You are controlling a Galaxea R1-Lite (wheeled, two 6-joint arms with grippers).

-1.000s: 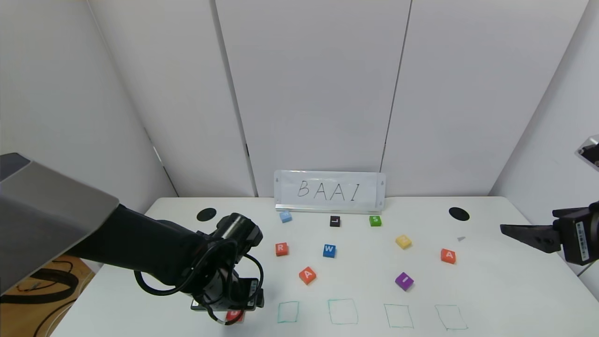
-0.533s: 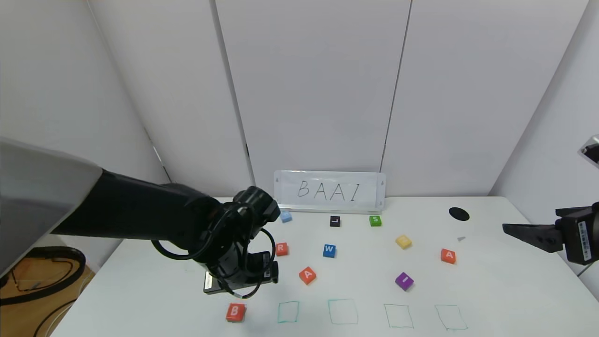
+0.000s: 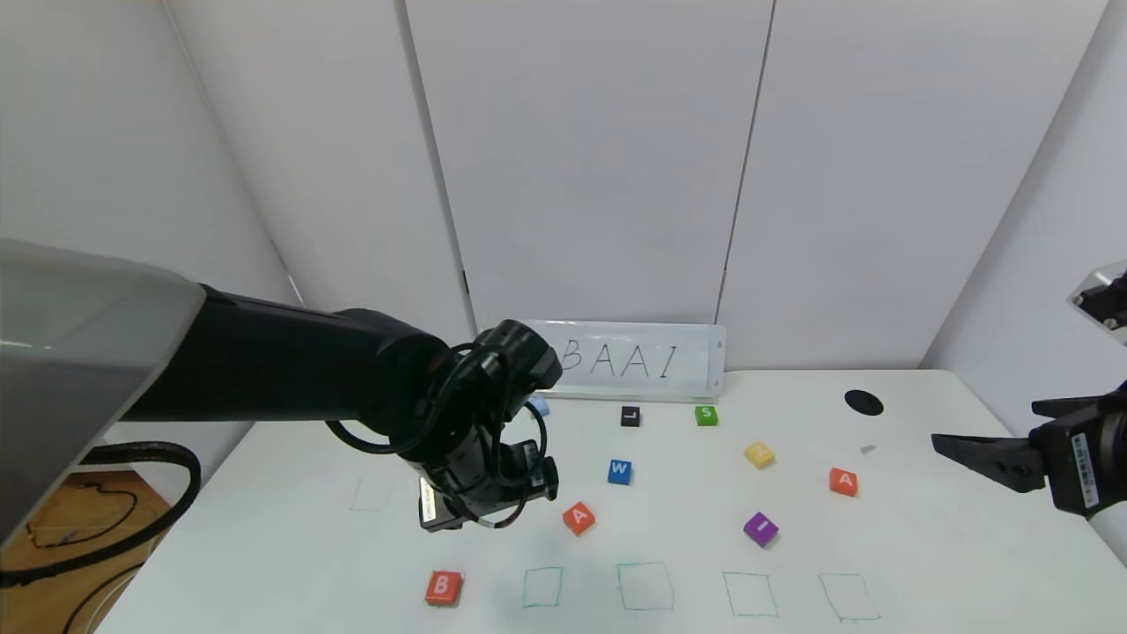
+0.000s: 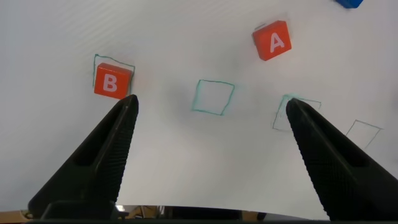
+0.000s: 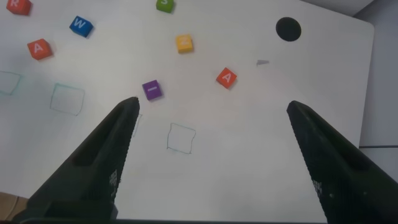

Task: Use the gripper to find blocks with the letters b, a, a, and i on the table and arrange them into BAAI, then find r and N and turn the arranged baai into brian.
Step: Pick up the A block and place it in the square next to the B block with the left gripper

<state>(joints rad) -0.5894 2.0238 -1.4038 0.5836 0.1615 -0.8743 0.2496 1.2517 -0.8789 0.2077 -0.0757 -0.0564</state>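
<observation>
Your widest element is the white surface, carrying two black round holes; one hole lies well right of the BAAI sign, which stands at the far edge and serves here as landmark. A row of teal drawn squares runs along the near edge, in front of the sign.

Your left arm reaches across the surface from the left. Its left end effector hangs above the surface in front of the sign's left end, fingers spread wide and holding nothing; the wrist view shows bare surface and one teal square between the fingers.

Your right end effector is parked above the right edge, far right of the sign, fingers wide apart and empty.

Blocks, all resting on the surface:
- B block, orange-red, at the near edge, in front and left of the sign, at the left end of the row; the left wrist view shows it lying in a drawn square.
- A block, orange-red, in front of the sign.
- Second A block, orange-red, in front and right of the sign.
- I block, purple, nearer you than the second A.
- W block, blue, directly in front of the sign.
- R block, orange-red, seen only in the right wrist view, at the frame's edge.
</observation>
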